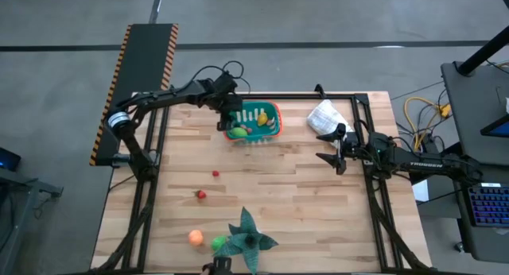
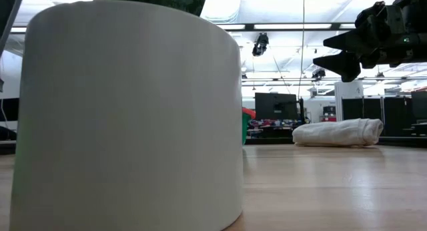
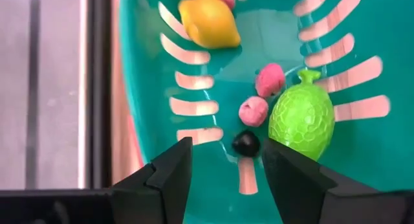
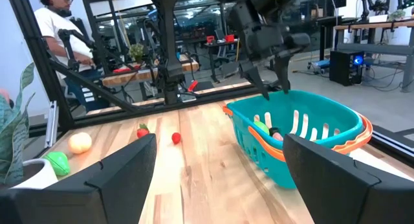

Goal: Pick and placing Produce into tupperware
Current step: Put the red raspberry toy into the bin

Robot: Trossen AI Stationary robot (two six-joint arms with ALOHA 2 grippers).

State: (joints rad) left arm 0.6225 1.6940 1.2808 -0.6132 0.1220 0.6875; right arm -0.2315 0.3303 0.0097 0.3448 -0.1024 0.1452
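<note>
Glossy teal slotted tupperware [image 3: 310, 30] near tabletop's far edge holds bumpy lime [image 3: 302, 119], smooth lemon [image 3: 208, 21], pink lumps, dark berry [image 3: 246, 143]. Left gripper [image 3: 226, 169] hangs parted, empty, just above berry. Right gripper [image 1: 332, 150] wide, idle.

Glossy smooth teal plastic tupperware [image 3: 362, 30]; bumpy shiny green produce [image 3: 301, 120]; pale planked wood bench [image 1: 302, 203], matt; folded white cloth towel [image 1: 325, 116]

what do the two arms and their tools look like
Both arms are dark, slim and jointed. The left arm has a pale band near its base and black cables looping near its wrist. The right arm carries white lettering. Each tool, left tool and right tool, has two dark wedge-shaped fingers.
</note>
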